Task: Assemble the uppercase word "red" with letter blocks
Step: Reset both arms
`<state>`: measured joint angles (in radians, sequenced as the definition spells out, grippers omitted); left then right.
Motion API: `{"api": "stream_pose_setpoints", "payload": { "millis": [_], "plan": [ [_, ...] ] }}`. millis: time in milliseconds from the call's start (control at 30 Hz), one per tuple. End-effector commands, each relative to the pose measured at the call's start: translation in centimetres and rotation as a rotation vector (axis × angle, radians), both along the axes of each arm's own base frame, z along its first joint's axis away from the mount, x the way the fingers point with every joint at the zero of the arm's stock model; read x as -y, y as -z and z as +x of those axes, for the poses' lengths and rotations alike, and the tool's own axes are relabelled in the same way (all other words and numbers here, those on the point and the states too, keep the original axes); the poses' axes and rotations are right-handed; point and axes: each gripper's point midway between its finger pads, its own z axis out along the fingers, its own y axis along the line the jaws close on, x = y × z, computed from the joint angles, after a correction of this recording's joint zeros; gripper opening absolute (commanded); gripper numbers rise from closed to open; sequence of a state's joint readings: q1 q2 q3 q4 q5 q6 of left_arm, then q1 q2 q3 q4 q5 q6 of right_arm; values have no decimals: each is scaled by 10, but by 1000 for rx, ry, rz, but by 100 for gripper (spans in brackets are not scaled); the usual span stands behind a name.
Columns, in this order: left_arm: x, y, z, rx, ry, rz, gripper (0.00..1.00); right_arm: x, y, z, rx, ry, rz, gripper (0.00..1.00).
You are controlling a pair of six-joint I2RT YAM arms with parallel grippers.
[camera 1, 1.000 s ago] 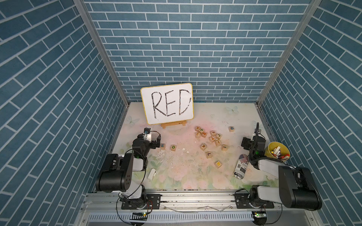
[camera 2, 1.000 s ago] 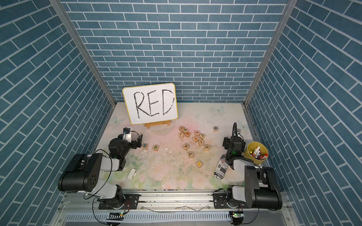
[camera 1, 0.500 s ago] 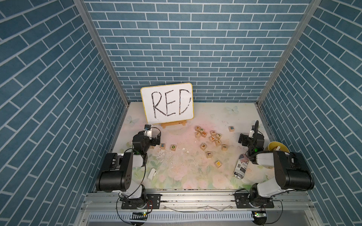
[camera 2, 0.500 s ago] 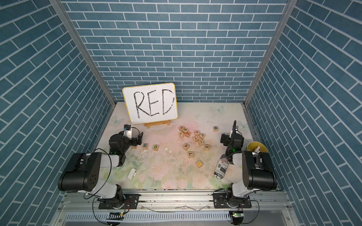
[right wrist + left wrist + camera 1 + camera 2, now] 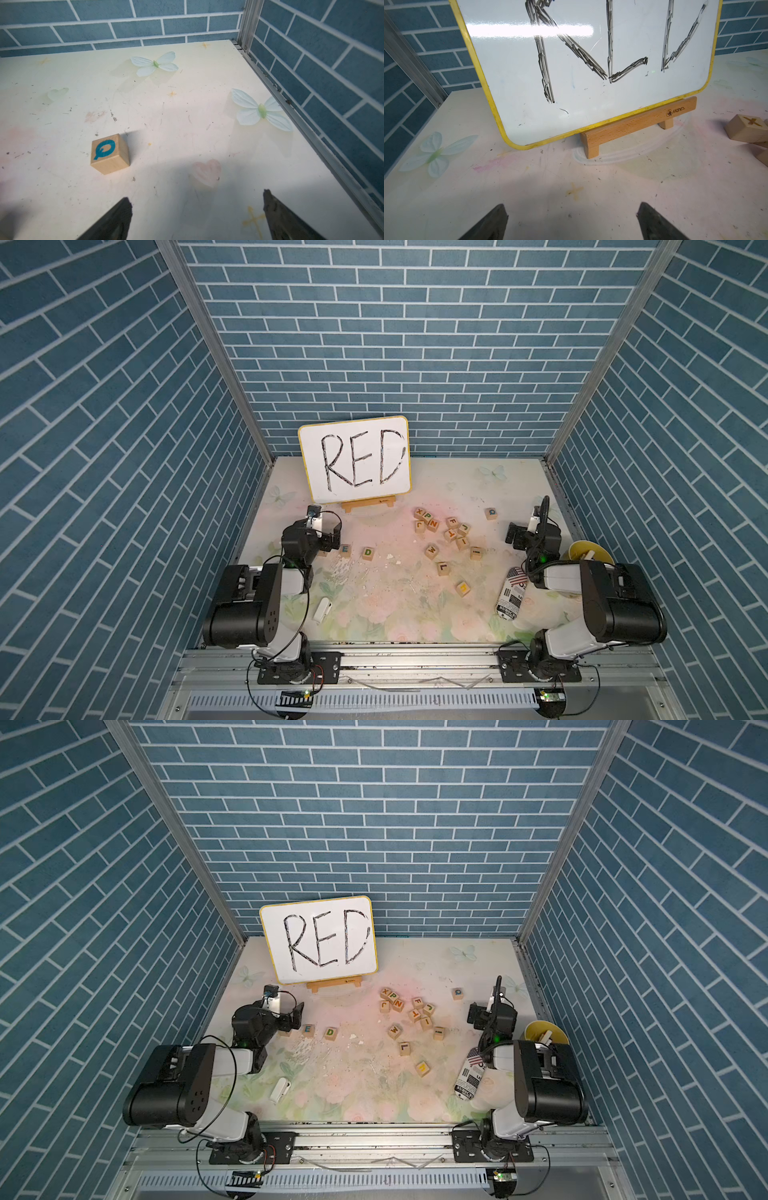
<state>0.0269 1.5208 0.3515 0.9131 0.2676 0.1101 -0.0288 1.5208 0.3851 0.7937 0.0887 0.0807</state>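
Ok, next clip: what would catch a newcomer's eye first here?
The white board handwritten RED, propped on a wooden stand at the back of the table, dominates the scene. Just in front of it, beside the open left gripper, a blue E block and a green D block sit side by side, apart from the loose scatter of letter blocks mid-table, nearer the right arm.

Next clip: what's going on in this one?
The robot is spelling the word on the whiteboard. The E block and D block lie side by side next to the left gripper, which is open and empty and hides any R. The right gripper, also open and empty, hovers near the Q block.
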Motion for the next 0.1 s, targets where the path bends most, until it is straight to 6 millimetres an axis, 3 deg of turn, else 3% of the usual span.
{"api": "stream_pose_setpoints", "payload": {
  "millis": [0, 67],
  "plan": [
    [-1, -1, 4, -3, 6, 6, 99, 0, -10, 7, 35, -17, -21, 99],
    [-1, -1, 3, 2, 6, 6, 99, 0, -10, 8, 37, -17, -21, 99]
  ]
}}
